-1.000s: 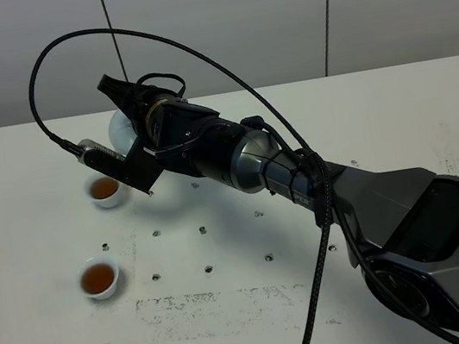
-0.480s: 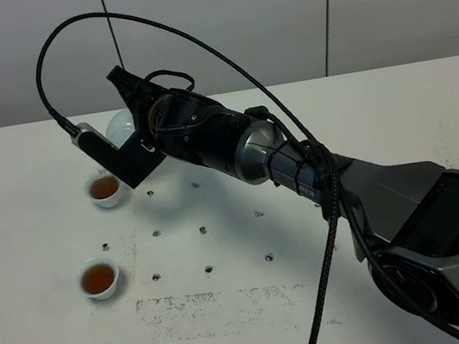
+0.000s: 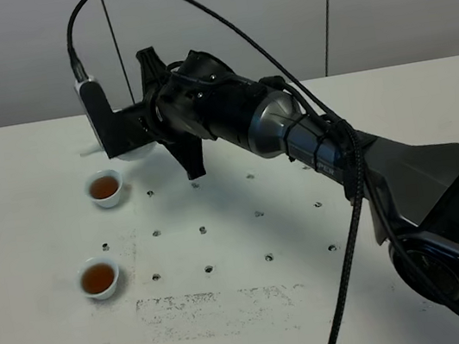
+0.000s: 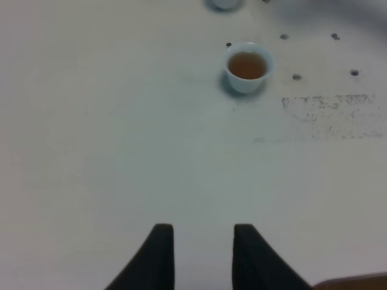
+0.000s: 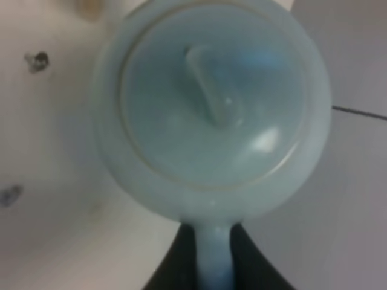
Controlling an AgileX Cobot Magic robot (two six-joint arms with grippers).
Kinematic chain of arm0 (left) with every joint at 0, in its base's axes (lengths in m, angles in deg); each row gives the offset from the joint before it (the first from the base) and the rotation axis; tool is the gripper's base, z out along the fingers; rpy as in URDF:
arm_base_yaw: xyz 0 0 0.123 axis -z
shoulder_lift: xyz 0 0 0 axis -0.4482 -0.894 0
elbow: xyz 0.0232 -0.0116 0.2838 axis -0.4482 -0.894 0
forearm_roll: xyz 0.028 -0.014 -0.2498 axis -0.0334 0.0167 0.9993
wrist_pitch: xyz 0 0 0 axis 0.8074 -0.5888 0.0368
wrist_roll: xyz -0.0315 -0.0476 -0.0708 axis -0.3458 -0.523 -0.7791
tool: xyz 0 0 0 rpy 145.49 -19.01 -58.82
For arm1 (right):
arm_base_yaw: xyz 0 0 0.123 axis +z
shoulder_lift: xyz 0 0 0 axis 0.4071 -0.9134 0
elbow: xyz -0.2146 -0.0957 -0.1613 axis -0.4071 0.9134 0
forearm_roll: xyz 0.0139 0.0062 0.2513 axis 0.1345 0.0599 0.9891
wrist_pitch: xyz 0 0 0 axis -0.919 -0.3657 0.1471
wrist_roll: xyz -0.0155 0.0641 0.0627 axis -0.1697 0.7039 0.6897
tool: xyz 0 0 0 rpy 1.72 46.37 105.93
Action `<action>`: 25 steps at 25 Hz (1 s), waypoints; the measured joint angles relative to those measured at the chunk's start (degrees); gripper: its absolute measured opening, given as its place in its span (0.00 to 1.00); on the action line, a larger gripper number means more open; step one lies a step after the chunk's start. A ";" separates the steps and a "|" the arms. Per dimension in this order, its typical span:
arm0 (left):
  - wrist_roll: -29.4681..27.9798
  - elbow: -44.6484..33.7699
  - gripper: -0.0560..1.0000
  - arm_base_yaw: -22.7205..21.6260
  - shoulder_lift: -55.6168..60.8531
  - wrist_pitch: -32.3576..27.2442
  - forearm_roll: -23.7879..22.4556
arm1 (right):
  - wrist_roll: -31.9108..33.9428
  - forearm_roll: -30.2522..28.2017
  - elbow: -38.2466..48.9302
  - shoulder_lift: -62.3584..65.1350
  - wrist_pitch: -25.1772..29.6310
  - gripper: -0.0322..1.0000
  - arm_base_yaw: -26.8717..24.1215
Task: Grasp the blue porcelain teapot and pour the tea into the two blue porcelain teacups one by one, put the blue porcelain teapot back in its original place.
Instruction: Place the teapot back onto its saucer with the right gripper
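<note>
Pale blue teapot (image 5: 211, 103) is clamped by its handle in the right end effector (image 5: 213, 254), now swung upright at the far left of the tabletop (image 3: 360, 116); earlier it leaned toward the cups. Both cups (image 3: 105, 189) (image 3: 100, 279) hold brown tea, unmoved. The left end effector (image 4: 202, 257) hangs clenched and empty above bare tabletop.

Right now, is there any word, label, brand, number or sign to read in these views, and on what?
None can be read.
The teapot, both teacups and the arm housing carry no visible lettering.
The grey smudged patch on the table is scuffing, not text.
</note>
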State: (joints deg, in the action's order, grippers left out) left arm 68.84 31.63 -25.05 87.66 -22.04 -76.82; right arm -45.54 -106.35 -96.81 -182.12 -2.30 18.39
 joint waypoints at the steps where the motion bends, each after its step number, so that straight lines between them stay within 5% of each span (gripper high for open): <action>1: 0.00 0.00 0.34 0.00 0.00 0.00 0.00 | 3.88 1.44 0.00 0.92 0.49 0.10 -0.11; 5: 0.00 0.00 0.34 0.00 0.00 0.00 0.00 | 20.35 6.85 0.00 3.58 2.93 0.10 -0.78; 9: 0.00 0.00 0.34 0.00 0.00 0.00 0.00 | 29.92 12.68 0.00 3.93 8.18 0.10 -1.48; 19: 0.00 0.00 0.34 0.00 0.00 0.05 -3.36 | 37.59 19.68 16.16 10.38 3.28 0.10 -1.64; 25: 0.00 0.00 0.34 0.00 0.00 0.15 -4.30 | 44.61 21.62 17.18 10.64 2.25 0.10 -1.64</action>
State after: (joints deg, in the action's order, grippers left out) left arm 68.84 31.63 -25.05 87.66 -21.89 -81.12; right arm -0.93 -84.73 -79.63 -171.48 -0.05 16.75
